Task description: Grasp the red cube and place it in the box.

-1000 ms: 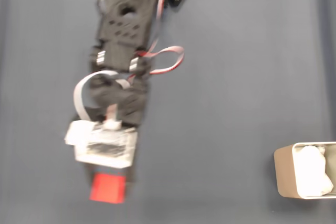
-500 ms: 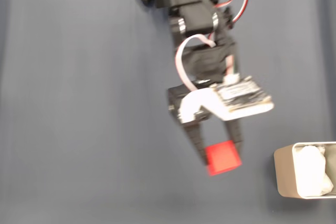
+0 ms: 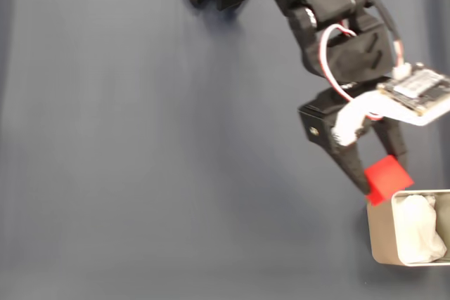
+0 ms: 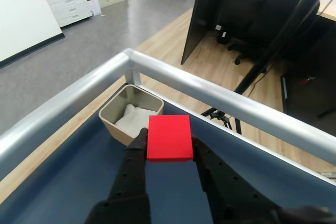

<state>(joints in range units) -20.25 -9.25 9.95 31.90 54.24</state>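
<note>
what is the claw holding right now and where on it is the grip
The claw holds the red cube, pinched by its two opposite side faces between the fingertips, top face bare.

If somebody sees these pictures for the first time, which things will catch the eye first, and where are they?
The bright red cube stands out first, pinched between the black fingers of the gripper at the right of the fixed view, above the dark blue table. Next comes the beige box with white wrinkly lining at the lower right edge, right beside the cube. In the wrist view, the box sits just beyond the cube.

Box (image 3: 380,233) cut off by fixed view's rt edge.
</note>
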